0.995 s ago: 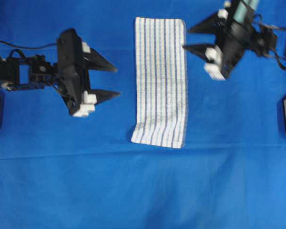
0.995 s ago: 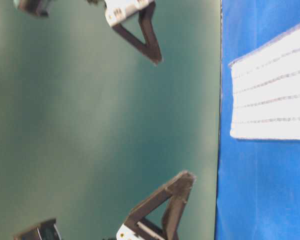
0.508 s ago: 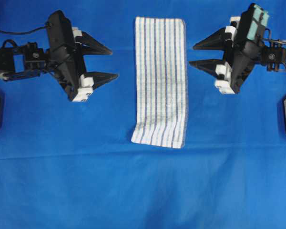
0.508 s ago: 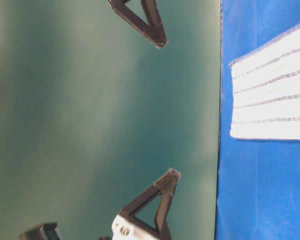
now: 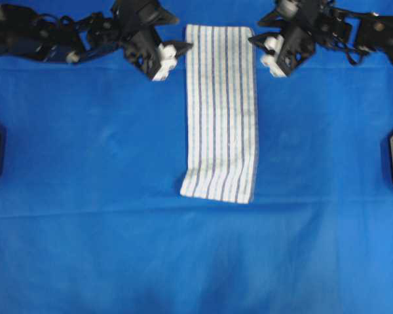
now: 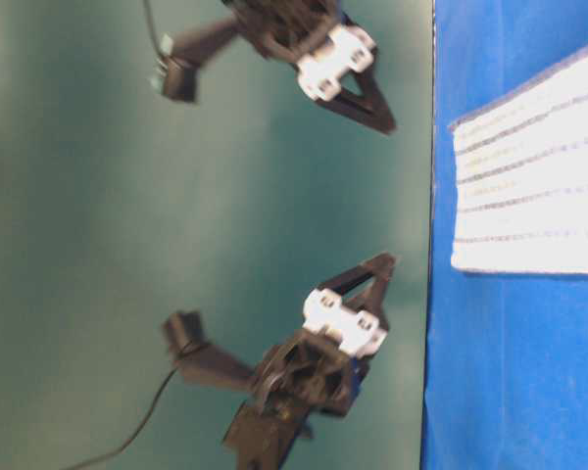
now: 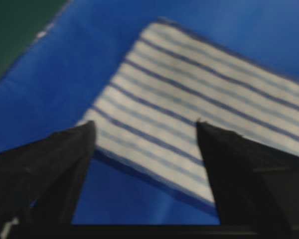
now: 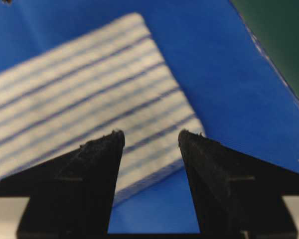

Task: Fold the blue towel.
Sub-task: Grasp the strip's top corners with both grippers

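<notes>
Overhead exterior: blue-striped white towel flat on blue sheet; left gripper and right gripper flank its top corners, jaws apart, empty.

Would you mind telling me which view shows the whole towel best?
The overhead view: the towel lies flat there, all four edges visible on the blue sheet. The table-level view catches only one end at its right edge. Each wrist view shows just one end with both its corners, seen past that hand's open fingers.
</notes>
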Robot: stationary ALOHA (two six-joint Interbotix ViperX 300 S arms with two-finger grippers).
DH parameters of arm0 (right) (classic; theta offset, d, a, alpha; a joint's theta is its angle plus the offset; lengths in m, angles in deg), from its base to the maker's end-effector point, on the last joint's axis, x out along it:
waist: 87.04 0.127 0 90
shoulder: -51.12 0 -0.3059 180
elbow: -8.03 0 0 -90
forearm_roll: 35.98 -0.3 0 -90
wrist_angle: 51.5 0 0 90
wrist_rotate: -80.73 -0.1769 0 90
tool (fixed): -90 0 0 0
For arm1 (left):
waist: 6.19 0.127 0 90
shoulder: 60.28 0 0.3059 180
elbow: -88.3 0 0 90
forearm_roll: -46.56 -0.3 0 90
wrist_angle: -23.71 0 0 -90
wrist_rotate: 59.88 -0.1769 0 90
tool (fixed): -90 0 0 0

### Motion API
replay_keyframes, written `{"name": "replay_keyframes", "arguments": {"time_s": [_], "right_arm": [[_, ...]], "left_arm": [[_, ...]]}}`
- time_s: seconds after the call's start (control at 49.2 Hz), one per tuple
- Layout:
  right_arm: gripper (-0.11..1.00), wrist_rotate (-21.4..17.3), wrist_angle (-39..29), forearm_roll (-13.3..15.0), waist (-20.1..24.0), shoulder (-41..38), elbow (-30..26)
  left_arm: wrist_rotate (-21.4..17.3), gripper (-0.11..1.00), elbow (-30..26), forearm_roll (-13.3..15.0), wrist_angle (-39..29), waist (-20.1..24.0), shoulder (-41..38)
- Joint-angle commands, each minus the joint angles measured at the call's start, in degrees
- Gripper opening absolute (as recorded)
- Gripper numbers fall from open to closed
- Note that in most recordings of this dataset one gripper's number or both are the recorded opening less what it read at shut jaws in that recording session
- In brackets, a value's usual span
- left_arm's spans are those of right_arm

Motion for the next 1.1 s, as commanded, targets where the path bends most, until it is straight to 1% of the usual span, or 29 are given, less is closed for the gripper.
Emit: {"name": "replay_keyframes", "arguments": {"time_s": [0.0,0.162,0.345,0.528,0.69,0.772,0.833,0.853,0.975,0.995,1.036,1.076], "right_arm": [[0.56,0.09,0.35,0.44,-1.23,-2.37,-2.64],[0.56,0.18,0.62,0.62,-2.72,-7.21,-4.57],[0.56,0.26,1.05,0.62,-3.78,-10.99,-5.45],[0.56,0.26,2.9,0.62,-4.39,-13.27,-5.89],[0.56,0.26,4.13,0.62,-4.66,-14.68,-6.86],[0.53,0.26,3.96,0.7,-4.66,-15.21,-7.29],[0.46,0.44,3.69,0.7,-4.66,-15.29,-7.56],[0.43,0.44,3.69,0.7,-4.66,-15.38,-7.47],[0.11,1.14,3.6,0.7,-4.66,-15.29,-7.29],[0.08,1.23,3.6,0.7,-4.66,-15.29,-7.21],[0.08,1.23,3.52,0.62,-4.57,-15.29,-7.03],[0.08,1.32,3.43,0.7,-4.57,-15.21,-6.94]], "left_arm": [[-0.09,0.75,-3.16,-0.18,0.62,0.88,-2.02],[-0.09,0.75,-6.33,-0.18,1.32,2.46,-7.73],[-0.09,0.75,-8.44,-0.18,2.37,3.16,-12.57],[0.0,0.74,-9.05,-0.18,2.46,3.6,-13.89],[0.62,0.69,-9.49,-0.18,1.58,3.96,-13.97],[0.53,0.61,-10.02,-0.18,-0.26,4.04,-14.15],[0.18,0.48,-10.55,-0.18,-2.46,4.04,-14.33],[0.09,0.43,-10.9,-0.18,-3.34,4.04,-14.41],[0.18,0.17,-12.3,-0.18,-6.68,3.87,-14.85],[0.09,0.13,-12.48,-0.18,-6.94,3.87,-14.85],[0.09,0.06,-12.57,-0.18,-7.29,3.78,-14.85],[0.09,0.04,-12.57,-0.18,-7.29,3.69,-14.85]]}}
